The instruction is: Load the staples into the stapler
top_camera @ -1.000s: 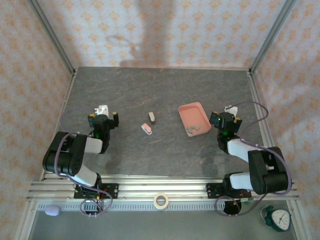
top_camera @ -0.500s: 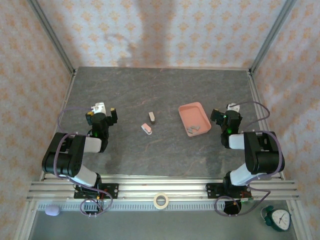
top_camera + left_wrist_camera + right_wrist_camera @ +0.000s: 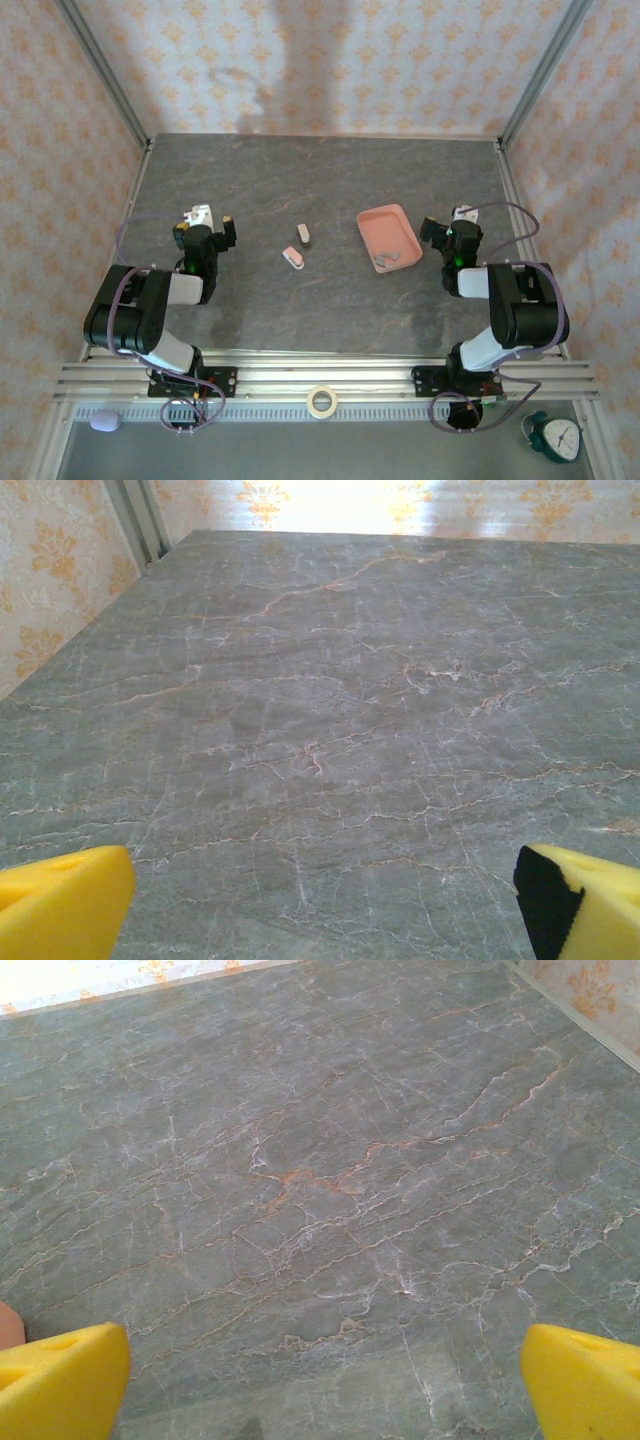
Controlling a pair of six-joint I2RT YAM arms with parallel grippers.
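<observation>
Over the table [image 3: 330, 170], the top camera showed the pink-and-white stapler [image 3: 294, 257] lying mid-table, a small grey block [image 3: 303, 234] just beyond it and the staples [image 3: 385, 259] in a pink tray [image 3: 385, 226] to its right; any print was too small to read. The left gripper [image 3: 213, 220] and right gripper [image 3: 447, 224] stood wide apart, empty. At the left wrist, yellow fingers [image 3: 60, 905] spread over marbled tabletop. At the right wrist, yellow fingers [image 3: 585, 1380] did likewise.

A robot lab booth: aluminium frame [image 3: 103, 70], wallpapered panels [image 3: 330, 60], stone-look table [image 3: 330, 170].
</observation>
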